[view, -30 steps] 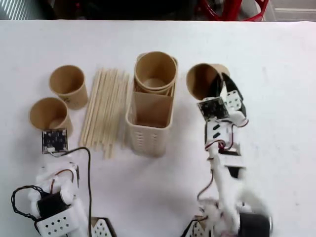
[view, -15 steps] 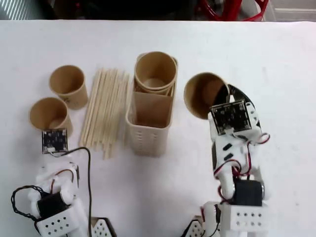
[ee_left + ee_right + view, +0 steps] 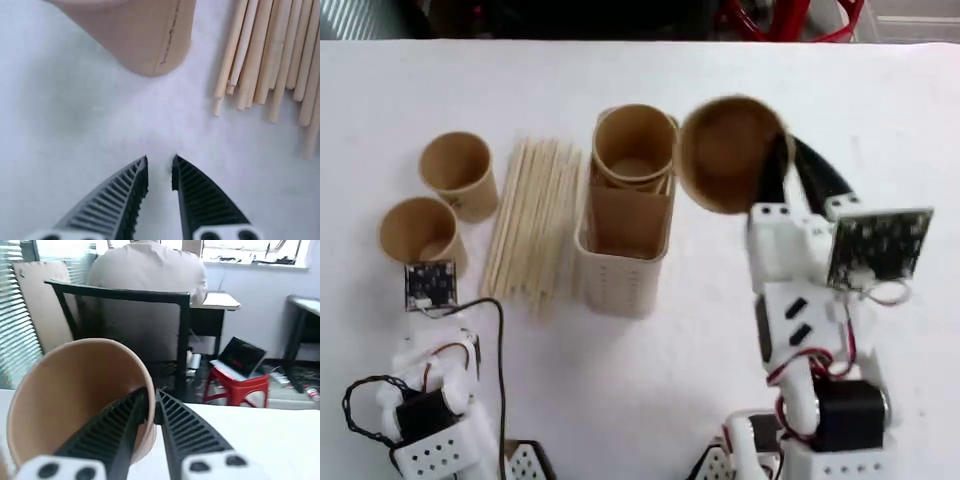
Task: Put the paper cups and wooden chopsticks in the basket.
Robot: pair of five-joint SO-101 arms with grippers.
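Note:
My right gripper point(image 3: 782, 160) is shut on the rim of a brown paper cup point(image 3: 728, 152), held in the air just right of the basket point(image 3: 620, 270); in the right wrist view the cup point(image 3: 75, 395) is pinched by its wall, one finger inside. The cream basket holds stacked paper cups point(image 3: 634, 148) at its far end. A bundle of wooden chopsticks point(image 3: 532, 222) lies left of the basket, with two more paper cups point(image 3: 458, 172) point(image 3: 420, 232) further left. My left gripper point(image 3: 160, 167) hovers nearly closed and empty over the table, near one cup point(image 3: 135, 35) and the chopstick ends point(image 3: 270, 70).
The white table point(image 3: 880, 100) has free room to the right and behind the basket. The left arm's base and cable point(image 3: 430, 410) sit at the near left edge. Beyond the table are a black chair point(image 3: 125, 320) and a red stool point(image 3: 240, 382).
The right arm has lifted the paper cup off the table and raised it, tilting it up and shifting it slightly toward the basket. The left arm has stayed still.

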